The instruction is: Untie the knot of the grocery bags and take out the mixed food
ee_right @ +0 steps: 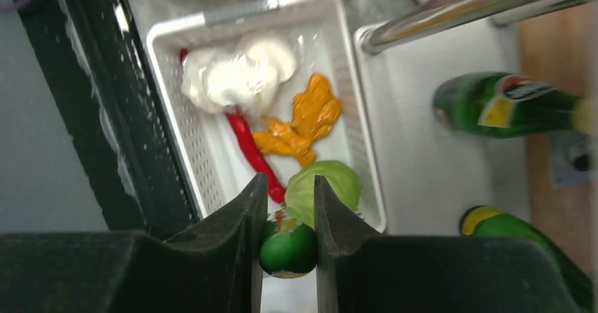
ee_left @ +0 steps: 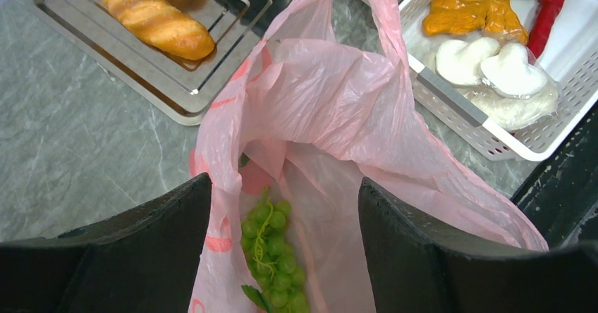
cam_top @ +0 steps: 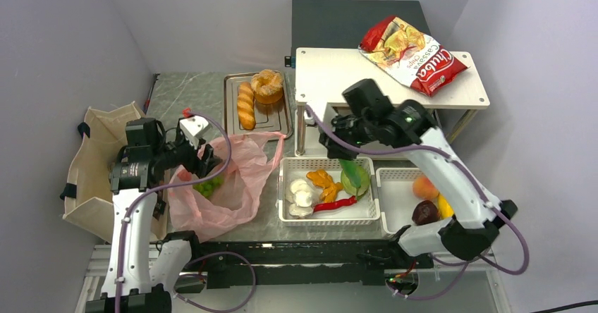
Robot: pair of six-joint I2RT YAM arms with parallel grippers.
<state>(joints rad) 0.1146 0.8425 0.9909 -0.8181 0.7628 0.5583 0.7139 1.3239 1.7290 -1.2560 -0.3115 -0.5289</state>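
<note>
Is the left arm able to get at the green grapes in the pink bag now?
Probably yes. The left gripper hangs open above the open mouth of the pink bag, and the green grapes show uncovered between its fingers; only loose plastic at the sides might snag.

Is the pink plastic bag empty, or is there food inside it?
Not empty. Through the open mouth of the pink bag, a bunch of green grapes shows lying inside. Anything beneath them cannot be seen.

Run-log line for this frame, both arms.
left gripper open over pink bag | green grapes inside bag | right gripper shut on long green vegetable over white basket
</note>
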